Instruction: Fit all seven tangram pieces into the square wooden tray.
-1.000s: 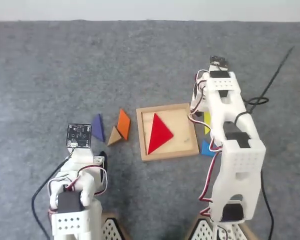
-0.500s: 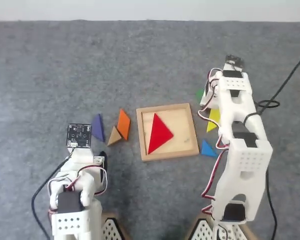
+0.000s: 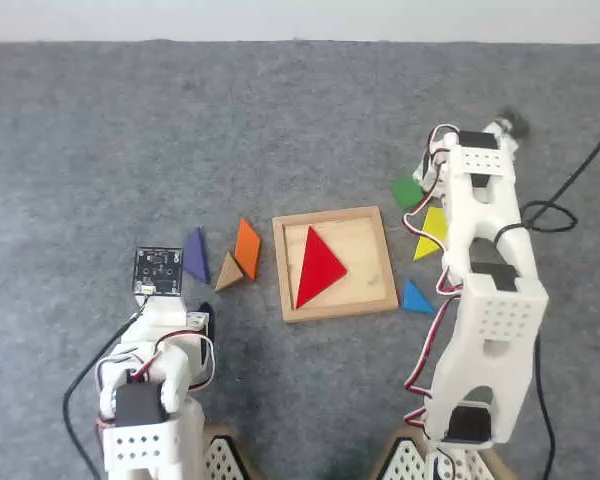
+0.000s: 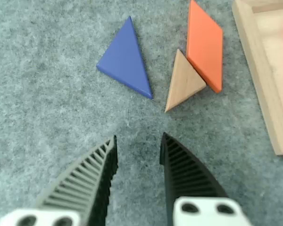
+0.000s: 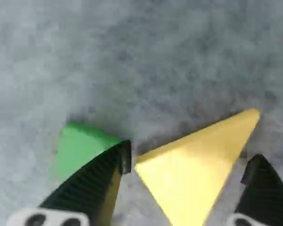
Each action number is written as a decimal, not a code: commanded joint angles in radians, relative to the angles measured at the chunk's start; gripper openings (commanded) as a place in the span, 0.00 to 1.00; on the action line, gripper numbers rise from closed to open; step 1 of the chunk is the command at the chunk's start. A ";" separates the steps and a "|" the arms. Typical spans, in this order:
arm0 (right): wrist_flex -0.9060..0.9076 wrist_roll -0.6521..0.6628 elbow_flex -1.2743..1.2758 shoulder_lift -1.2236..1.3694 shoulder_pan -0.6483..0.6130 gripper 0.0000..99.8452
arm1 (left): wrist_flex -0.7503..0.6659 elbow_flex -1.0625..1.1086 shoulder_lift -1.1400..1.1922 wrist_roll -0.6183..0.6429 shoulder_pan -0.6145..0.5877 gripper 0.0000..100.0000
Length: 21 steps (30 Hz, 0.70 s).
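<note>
The square wooden tray [image 3: 378, 262] lies mid-table with a red triangle [image 3: 317, 266] inside. Left of it are an orange parallelogram [image 3: 247, 247], a small wooden triangle [image 3: 227, 271] and a dark blue triangle [image 3: 196, 254]. My left gripper [image 4: 139, 141] is open and empty just short of the blue triangle [image 4: 124, 60] and the wooden triangle [image 4: 184, 82]. Right of the tray lie a green piece [image 3: 407, 192], a yellow triangle [image 3: 431, 233] and a small blue triangle [image 3: 415, 297]. My right gripper [image 5: 191, 157] is open, low over the yellow triangle [image 5: 198, 169], with one finger by the green piece [image 5: 80, 146].
Grey carpet covers the table. The right arm [image 3: 485, 300] stretches along the tray's right side, and a black cable [image 3: 560, 190] trails off to the far right. The tray rim [image 4: 259, 70] shows past the orange parallelogram [image 4: 205, 44].
The right arm has swung to the right, off the tray's right edge, uncovering the green and yellow pieces. The left arm has not moved.
</note>
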 commanded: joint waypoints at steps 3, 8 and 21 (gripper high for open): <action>-0.084 -0.097 -0.049 0.081 -0.010 0.37 | 0.003 -0.008 -0.018 0.008 -0.002 0.15; -0.002 -0.098 -0.084 0.084 -0.007 0.37 | 0.003 -0.008 -0.018 0.008 -0.002 0.15; 0.128 -0.091 -0.094 0.081 -0.035 0.21 | 0.003 -0.008 -0.018 0.008 -0.002 0.15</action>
